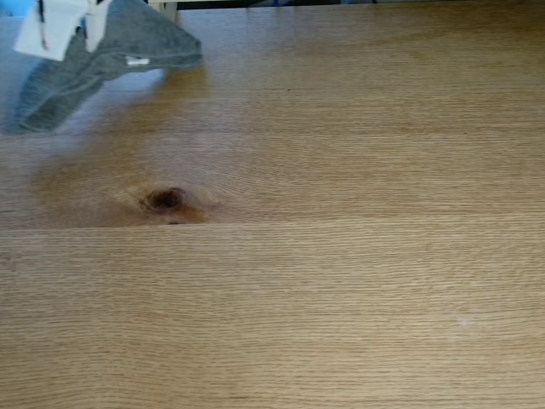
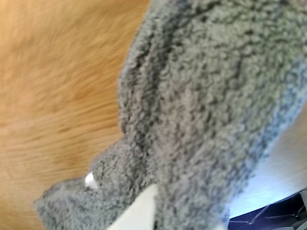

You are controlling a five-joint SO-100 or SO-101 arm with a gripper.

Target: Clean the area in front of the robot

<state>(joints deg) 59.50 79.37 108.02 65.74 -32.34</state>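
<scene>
Clamped on the grey cloth (image 1: 111,51), the white claw (image 1: 68,25) sits at the far left corner of the fixed view, with the cloth draped down onto the tabletop (image 1: 341,281). In the wrist view the cloth (image 2: 211,110) fills most of the picture. Everything nearer and to the right, past the dark knot (image 1: 166,199), looks bare, so most of the wiping seems left.
</scene>
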